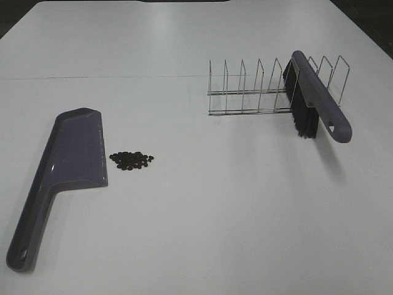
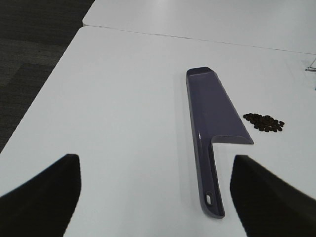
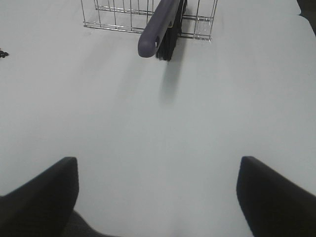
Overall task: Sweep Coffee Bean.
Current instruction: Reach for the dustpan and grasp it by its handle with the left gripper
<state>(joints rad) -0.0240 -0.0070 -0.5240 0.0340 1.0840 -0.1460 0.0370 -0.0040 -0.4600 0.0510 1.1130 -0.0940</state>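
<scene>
A small cluster of dark coffee beans (image 1: 131, 160) lies on the white table just right of a purple dustpan (image 1: 70, 166). The pan lies flat with its handle toward the front edge. Both show in the left wrist view, beans (image 2: 264, 123) beside the pan (image 2: 212, 118). A purple brush (image 1: 316, 101) with black bristles leans in a wire rack (image 1: 258, 89) at the right; it also shows in the right wrist view (image 3: 160, 24). My left gripper (image 2: 155, 197) is open and empty, short of the pan's handle. My right gripper (image 3: 158, 200) is open and empty, well short of the brush.
The wire rack (image 3: 148, 17) stands behind the brush's handle end. A seam (image 1: 98, 77) runs across the table at the back. Dark floor (image 2: 29, 59) lies beyond the table's left edge.
</scene>
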